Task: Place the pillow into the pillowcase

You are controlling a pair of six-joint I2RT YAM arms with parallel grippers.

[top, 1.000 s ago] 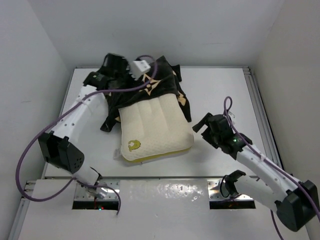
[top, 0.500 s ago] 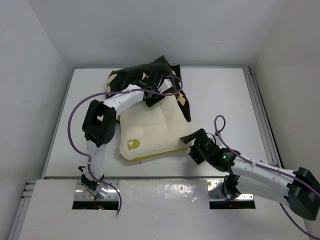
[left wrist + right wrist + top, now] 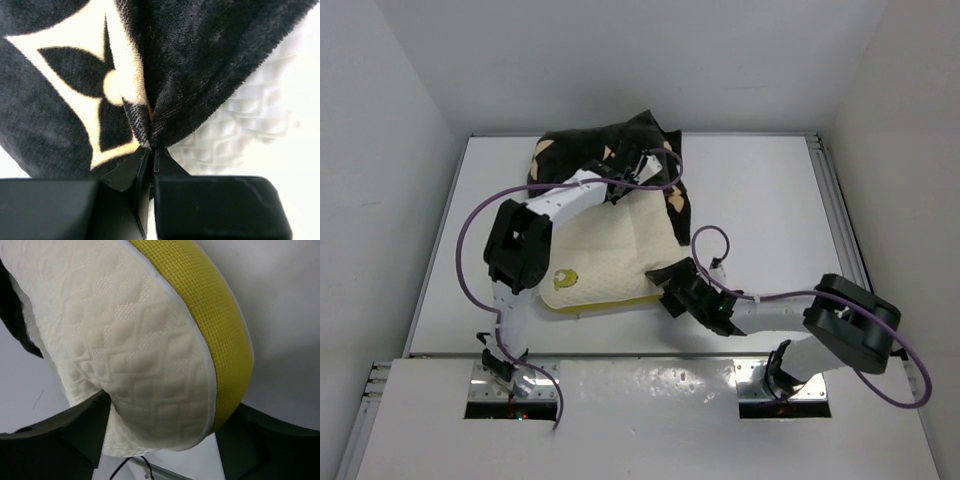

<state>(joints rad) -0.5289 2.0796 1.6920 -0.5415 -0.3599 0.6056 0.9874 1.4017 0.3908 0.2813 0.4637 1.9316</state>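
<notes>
Pillow (image 3: pixel 605 265) corner sits between the right fingers (image 3: pixel 60 435), not gripped yet; the left fingers (image 3: pixel 220 205) pinch a pillowcase (image 3: pixel 60 110) fold tightly.

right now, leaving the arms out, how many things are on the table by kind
pillow: 1
pillowcase: 1
total: 2
</notes>
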